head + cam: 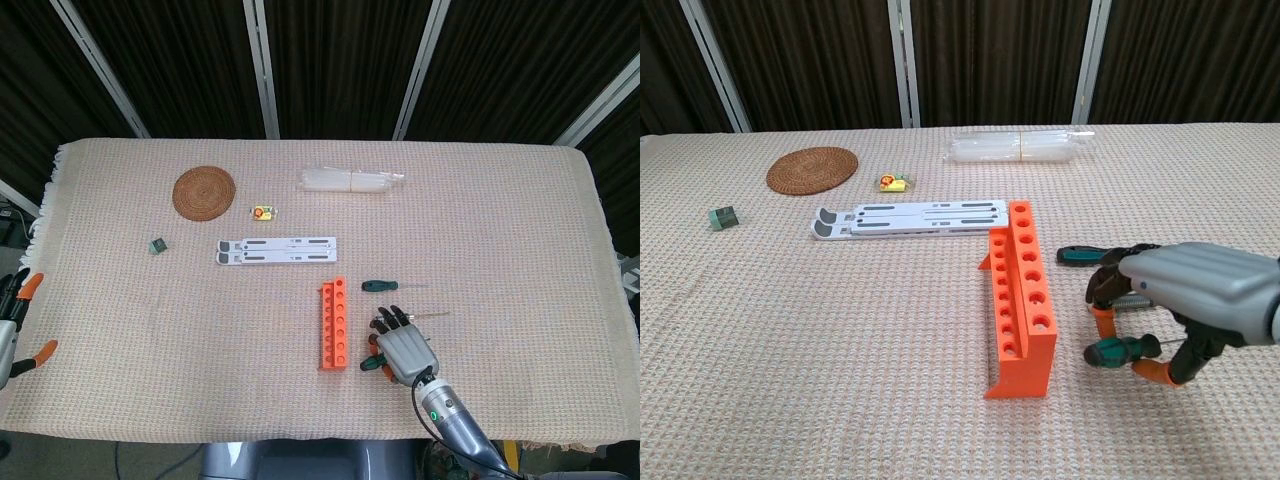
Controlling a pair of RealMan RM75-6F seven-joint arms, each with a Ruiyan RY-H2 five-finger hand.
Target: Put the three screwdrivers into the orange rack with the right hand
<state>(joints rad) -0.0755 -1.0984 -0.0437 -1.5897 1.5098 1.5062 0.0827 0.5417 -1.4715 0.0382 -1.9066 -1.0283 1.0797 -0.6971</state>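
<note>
The orange rack point(334, 324) point(1020, 295) stands upright in the middle of the cloth, its holes facing up. Just to its right, my right hand point(403, 347) point(1188, 300) pinches a green-handled screwdriver point(1121, 350) point(372, 364) and holds it level, a little above the cloth. A second green-handled screwdriver point(380, 286) point(1086, 255) lies flat beyond the hand. Only the thin shaft and a bit of the handle of the third screwdriver point(436, 315) show, as the hand covers the rest. At the left edge, my left hand point(14, 322) hangs with its fingers apart and holds nothing.
A white slotted stand point(277, 250) point(908, 219) lies just behind the rack. Further back are a round woven mat point(204, 191), a clear plastic bundle point(352, 181), a small yellow item point(264, 212) and a small green block point(156, 244).
</note>
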